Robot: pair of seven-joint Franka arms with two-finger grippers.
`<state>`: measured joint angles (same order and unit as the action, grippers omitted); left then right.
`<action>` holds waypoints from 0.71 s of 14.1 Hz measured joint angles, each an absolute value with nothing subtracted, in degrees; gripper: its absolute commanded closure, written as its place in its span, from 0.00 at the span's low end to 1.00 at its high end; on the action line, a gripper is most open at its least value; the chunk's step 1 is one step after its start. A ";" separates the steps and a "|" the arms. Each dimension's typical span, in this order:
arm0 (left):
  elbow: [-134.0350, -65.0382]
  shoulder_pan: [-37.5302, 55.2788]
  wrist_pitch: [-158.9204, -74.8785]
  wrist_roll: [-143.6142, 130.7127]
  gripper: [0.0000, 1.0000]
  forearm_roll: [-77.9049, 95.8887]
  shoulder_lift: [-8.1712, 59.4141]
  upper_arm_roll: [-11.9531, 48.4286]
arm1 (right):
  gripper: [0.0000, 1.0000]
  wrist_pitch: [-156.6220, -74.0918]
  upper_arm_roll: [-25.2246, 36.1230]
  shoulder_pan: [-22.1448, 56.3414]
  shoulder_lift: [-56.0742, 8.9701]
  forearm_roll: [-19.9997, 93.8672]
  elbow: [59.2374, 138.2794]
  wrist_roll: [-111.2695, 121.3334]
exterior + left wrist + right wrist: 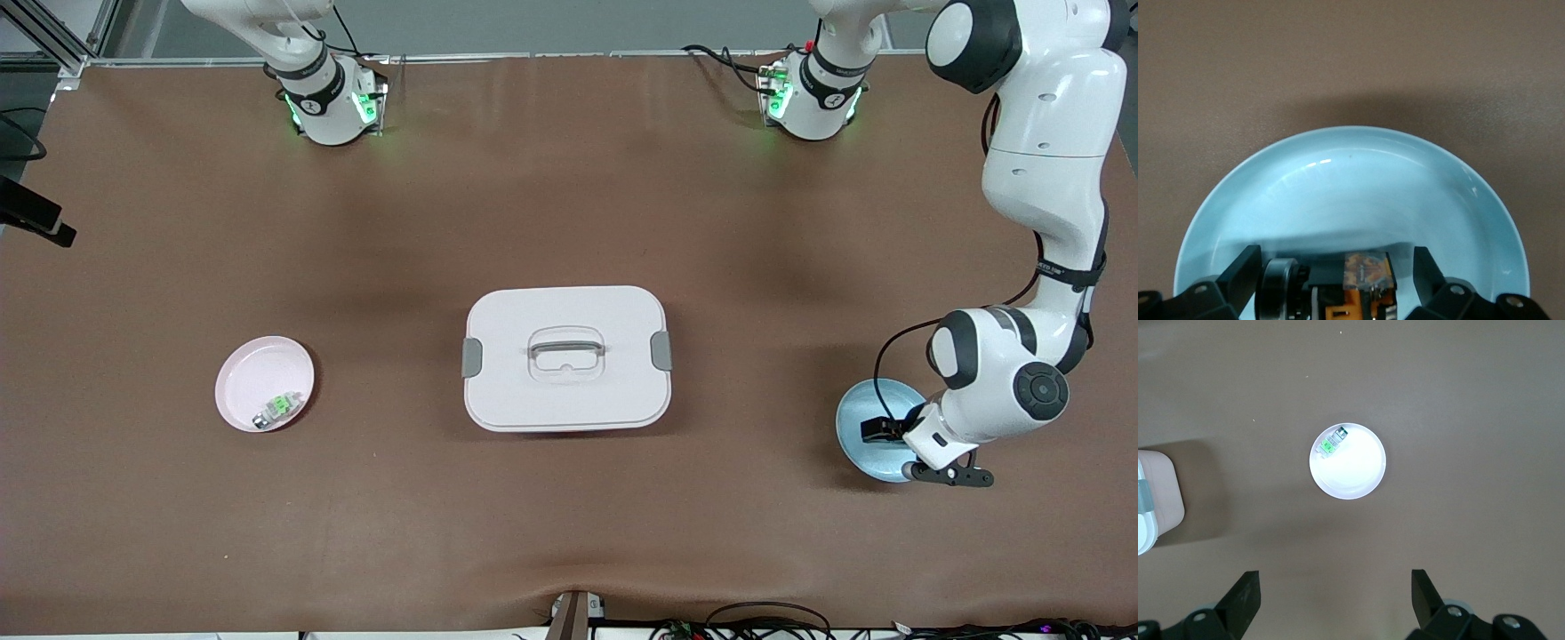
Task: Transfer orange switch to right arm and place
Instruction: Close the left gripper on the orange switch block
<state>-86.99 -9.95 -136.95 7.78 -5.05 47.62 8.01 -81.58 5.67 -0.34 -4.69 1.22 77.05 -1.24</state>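
The orange switch (1368, 273), a small black block with an orange top, lies in the light blue plate (1358, 173) beside a dark round ring-shaped part (1278, 287). My left gripper (1336, 257) is open and low in the plate, one finger on each side of the switch and the ring part, touching neither. In the front view the left gripper (892, 433) is over the blue plate (858, 418) at the left arm's end of the table, and the switch is hidden under it. My right gripper (1336, 580) is open and empty, high over the table near the pink plate (1358, 477).
The pink plate (253, 373) at the right arm's end holds a small grey-white part with a green top (280, 406). A white lidded box with a handle (566, 357) stands mid-table. Cables lie along the table's front edge.
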 measured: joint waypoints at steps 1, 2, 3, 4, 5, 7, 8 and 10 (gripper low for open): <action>-86.99 -9.98 -136.95 7.78 0.30 -5.07 47.62 8.01 | 0.00 -81.58 5.67 -0.34 -4.69 1.22 77.05 -1.23; -86.99 -9.99 -136.95 7.78 0.47 -5.08 47.61 8.01 | 0.00 -81.58 5.67 -0.34 -4.69 1.22 77.05 -1.23; -86.99 -9.99 -136.95 7.78 0.59 -5.09 47.61 8.01 | 0.00 -81.58 5.67 -0.34 -4.69 1.22 77.05 -1.23; -86.99 -9.99 -136.95 7.78 0.68 -5.09 47.61 8.01 | 0.00 -81.58 5.66 -0.33 -4.69 1.22 77.05 -1.23; -86.96 -10.00 -136.95 7.78 0.76 -5.16 47.56 7.99 | 0.00 -81.58 5.66 -0.33 -4.69 1.22 77.05 -1.23; -86.96 -10.06 -136.95 7.79 0.90 -5.22 47.28 7.98 | 0.00 -81.58 5.66 -0.33 -4.69 1.22 77.05 -1.23; -86.97 -10.05 -136.95 7.79 0.92 -5.22 47.29 7.99 | 0.00 -81.58 5.67 -0.34 -4.69 1.22 77.05 -1.23; -86.98 -10.06 -136.95 7.78 0.93 -5.22 47.27 7.99 | 0.00 -81.58 5.67 -0.34 -4.69 1.22 77.05 -1.23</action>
<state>-86.98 -10.06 -136.95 7.78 -5.22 47.27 7.99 -81.58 5.67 -0.34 -4.69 1.22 77.05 -1.23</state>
